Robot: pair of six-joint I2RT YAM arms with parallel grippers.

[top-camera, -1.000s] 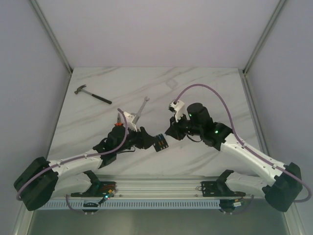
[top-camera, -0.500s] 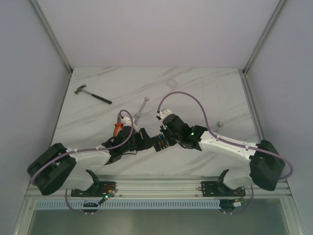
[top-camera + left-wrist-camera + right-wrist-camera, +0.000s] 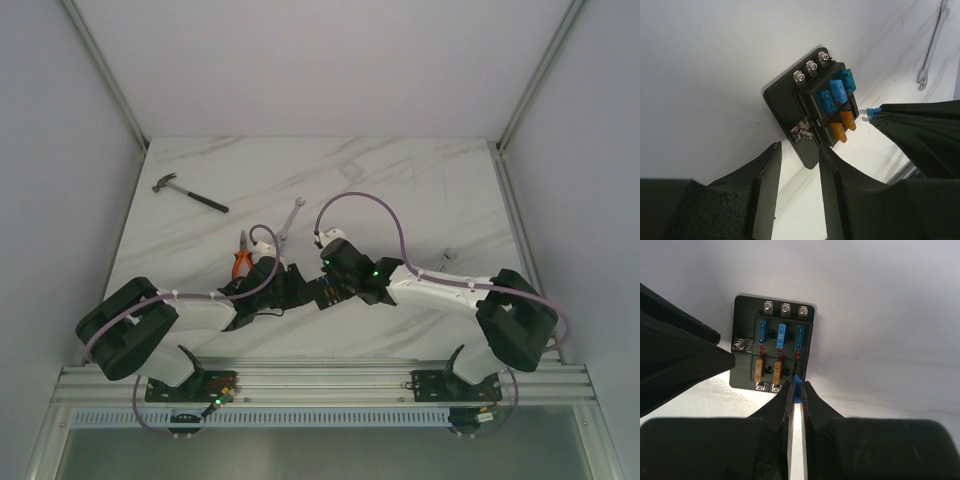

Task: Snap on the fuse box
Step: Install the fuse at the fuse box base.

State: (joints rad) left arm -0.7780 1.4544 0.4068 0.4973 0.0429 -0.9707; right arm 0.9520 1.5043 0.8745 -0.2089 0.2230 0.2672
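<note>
Right wrist: fuse box (image 3: 747, 347) holds five fuses (image 3: 781, 335); right pincer (image 3: 798, 384) clamps blue fuse (image 3: 871, 113); left pincer (image 3: 799, 148) half-open.

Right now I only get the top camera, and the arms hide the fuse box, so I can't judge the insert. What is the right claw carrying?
Observer: The right claw is shut on a small blue fuse, right at the edge of the fuse box.
Operator: Which slot is free?
Observer: The bottom row's right slot. Two amber fuses fill the others, and three blue ones fill the top row.
Operator: And the left claw?
Observer: The left claw is open, its fingers apart at the box's near corner, by the side stud.
</note>
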